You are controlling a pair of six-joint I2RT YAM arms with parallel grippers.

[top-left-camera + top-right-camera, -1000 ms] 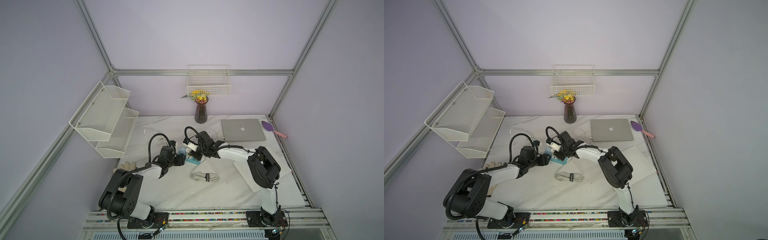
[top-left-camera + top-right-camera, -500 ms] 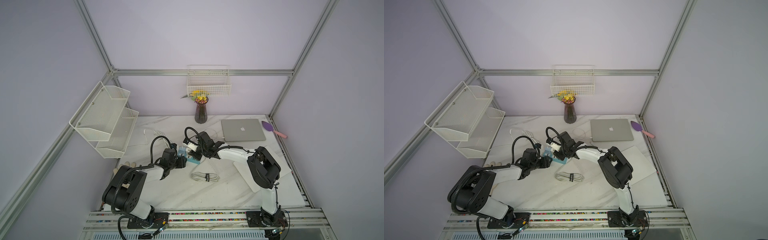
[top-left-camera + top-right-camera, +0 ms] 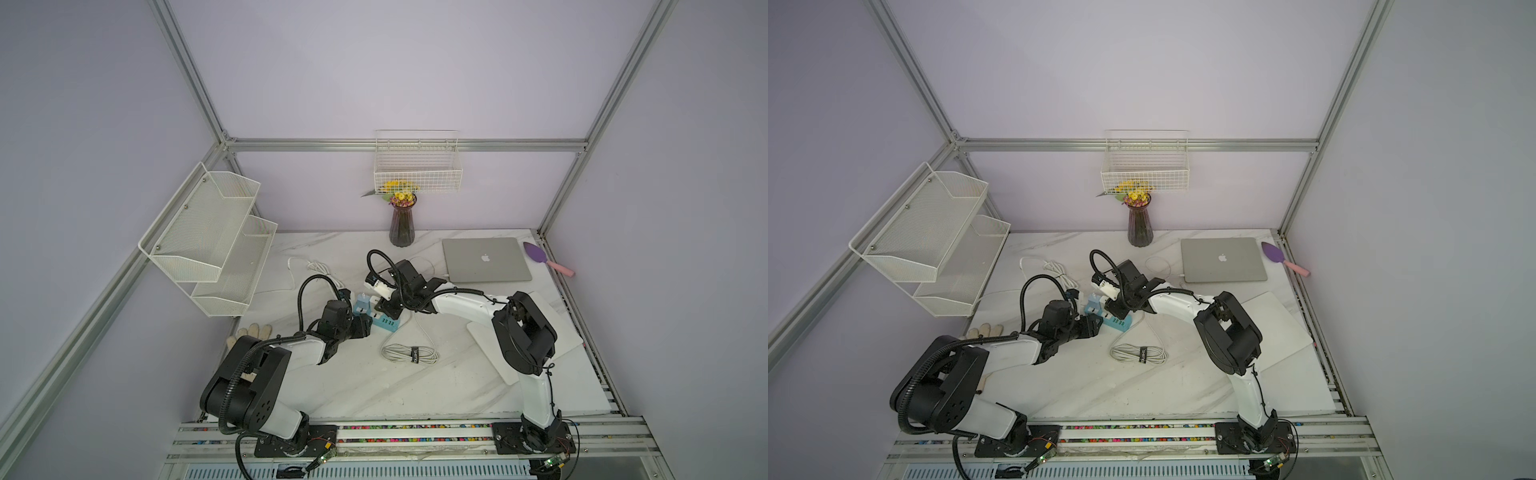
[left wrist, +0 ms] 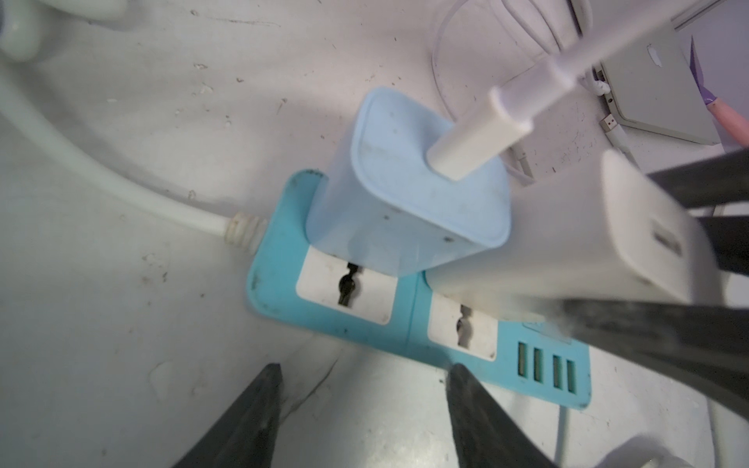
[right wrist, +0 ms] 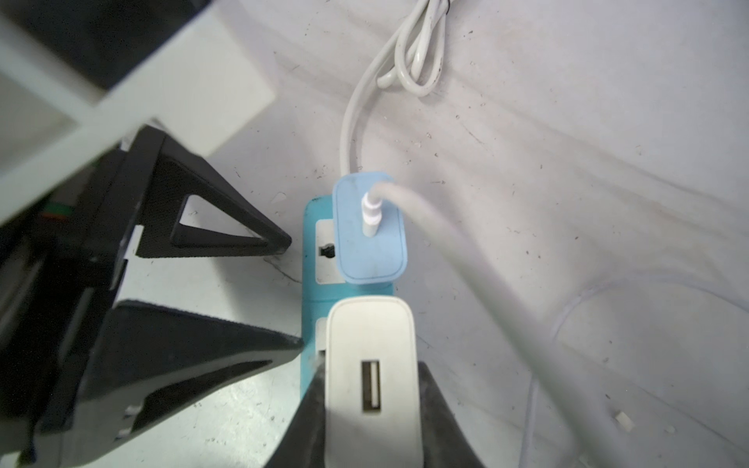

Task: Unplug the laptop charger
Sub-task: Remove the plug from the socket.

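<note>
1. Laptop charger (image 5: pixel 371 336): white brick, over the turquoise power strip (image 4: pixel 279 300), just beside the blue adapter (image 4: pixel 405 194); whether its prongs sit in a socket cannot be told.
2. Right gripper (image 5: pixel 371 366): jaws pinching the brick's two sides.
3. Left gripper (image 4: pixel 367 375): jaws spread, holding nothing, tips beside the strip's long edge.
4. Coiled cable (image 3: pixel 395 353): on the table (image 3: pixel 374 395), near the strip.

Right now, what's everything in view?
laptop charger: 1, white, in right hand
power strip: 1, turquoise, centre
adapter: 1, light-blue, in strip
coiled cable: 1, grey-white, centre
laptop: 1, silver, back right
scoop: 1, purple-pink, back right
vase: 1, dark, back
wire basket: 1, white, back wall
mesh shelf: 1, white, left wall
glove: 1, cream, left
board: 1, white, right
left hand: 1, black, open by strip
right hand: 1, black, gripping charger
</note>
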